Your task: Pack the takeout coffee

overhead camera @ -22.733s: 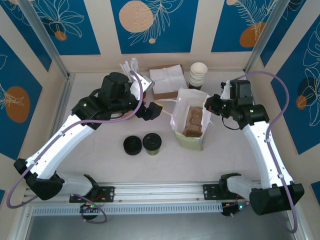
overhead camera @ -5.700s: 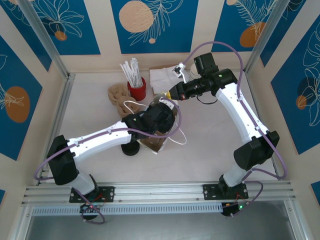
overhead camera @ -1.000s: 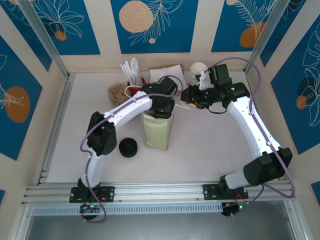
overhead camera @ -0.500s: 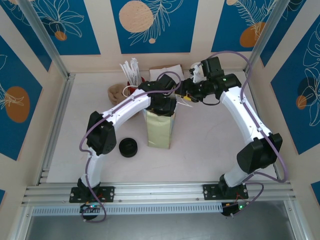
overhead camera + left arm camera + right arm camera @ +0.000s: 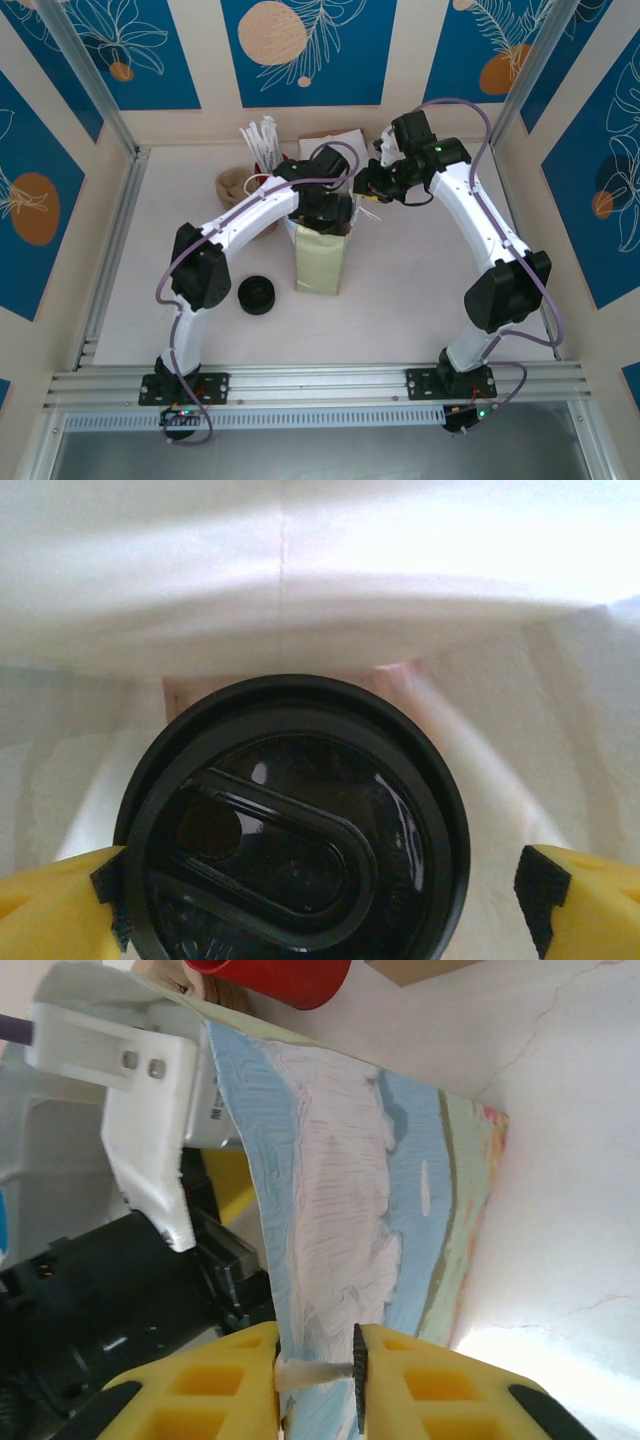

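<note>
top external view: a tall paper bag stands upright on the table, and both arms meet over its mouth. the left arm bends down into the bag's open top, while the right arm comes in at the bag's right side.

left wrist view, looking down inside the bag: the takeout coffee sits upright at the bottom of the bag. its round black lid faces the camera, and the bag's white inner walls rise around it. the left gripper straddles the cup with its jaws spread wide. one yellow finger lies at the lid's rim, though whether it touches cannot be told. the other finger stands clear of the lid.

right wrist view: the right gripper is clamped on a white handle at the bag's edge. the bag's printed blue, white and green side runs away from the pads. a red cup stands beyond the bag's far end.

seen from above, a low black disc lies just left of the bag's base. white sticks and a brown cloth sit behind the bag to its left. a stack of white napkins lies behind the bag, near the back wall.
</note>
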